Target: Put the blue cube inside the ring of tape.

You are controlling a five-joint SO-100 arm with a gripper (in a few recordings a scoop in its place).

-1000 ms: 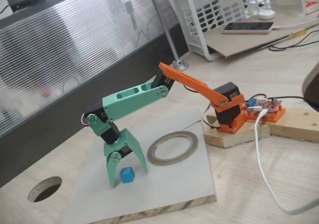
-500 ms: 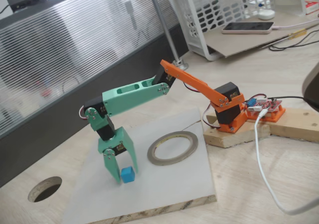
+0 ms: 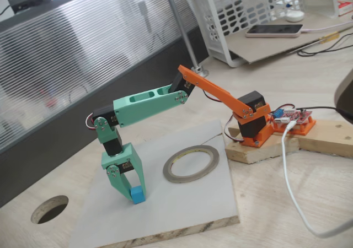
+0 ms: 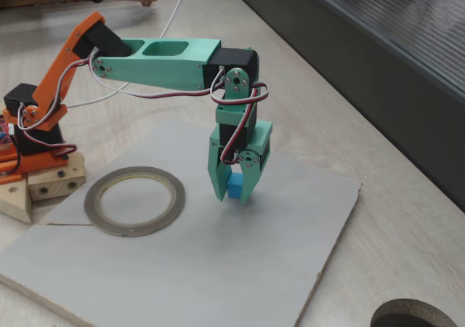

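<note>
Since the earlier frames, the green claw (image 3: 131,188) is closing, now pinching the one small sky-blue plastic cube (image 3: 137,194) on the grey board (image 4: 218,269). One flat grey-silver ring of tape (image 3: 191,163) is lying apart, empty, on the grey board.

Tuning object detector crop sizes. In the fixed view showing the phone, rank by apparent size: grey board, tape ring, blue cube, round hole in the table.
1. Flat pale-grey board
2. Thin grey-silver ring of tape
3. Dark round hole in the pale wooden table; nearer the camera, so this rank is unsure
4. Small sky-blue plastic cube, held in the tool
</note>
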